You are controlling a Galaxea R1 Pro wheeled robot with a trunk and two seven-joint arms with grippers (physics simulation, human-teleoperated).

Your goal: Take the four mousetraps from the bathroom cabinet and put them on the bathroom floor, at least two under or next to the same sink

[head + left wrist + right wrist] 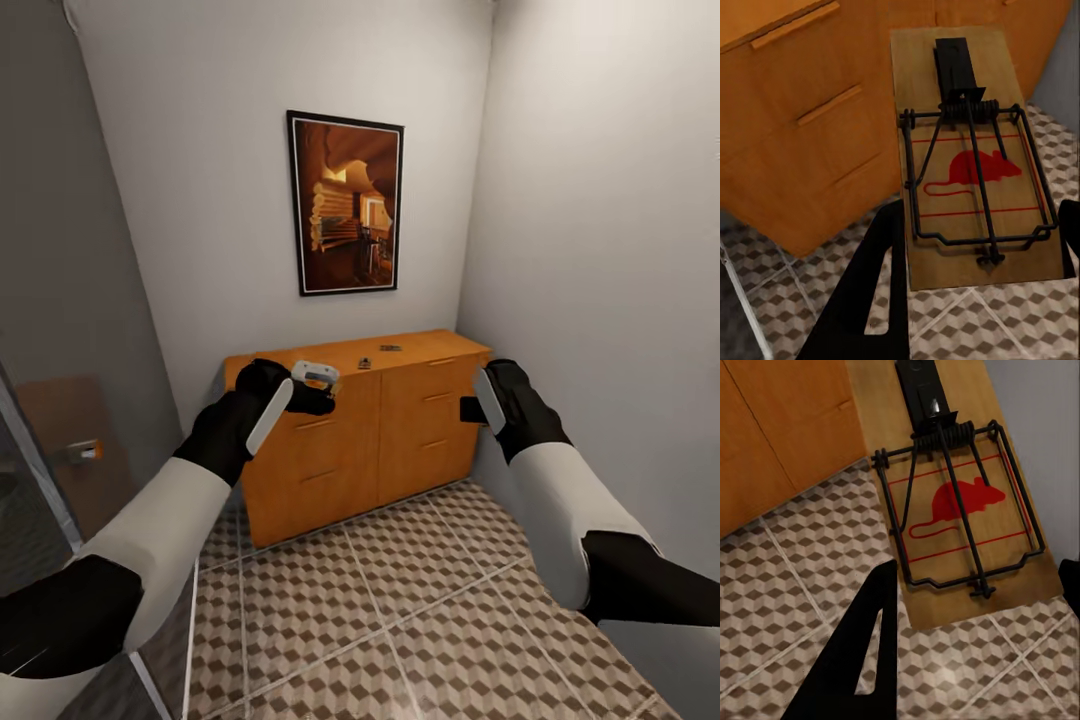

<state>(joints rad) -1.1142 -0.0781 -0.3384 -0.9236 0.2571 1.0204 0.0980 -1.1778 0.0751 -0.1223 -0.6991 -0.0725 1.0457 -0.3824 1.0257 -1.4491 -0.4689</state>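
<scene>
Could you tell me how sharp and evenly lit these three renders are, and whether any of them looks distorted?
Head view: wide-angle stretch, walls lean outward; small items on the cabinet top too tiny to read. Left wrist view: mousetrap crisp, red mouse print clear, flat lighting, no glare. Right wrist view: second mousetrap equally sharp, a small glint on its black clip; floor tiles slightly soft.

A big picture in a thin black frame is hung on the pale grey back wall. Warm orange and brown shapes are painted on it. At the far left, a grey door with a brown reflection on it is seen beside a glass pane, and a small orange handle is fixed to it.
</scene>
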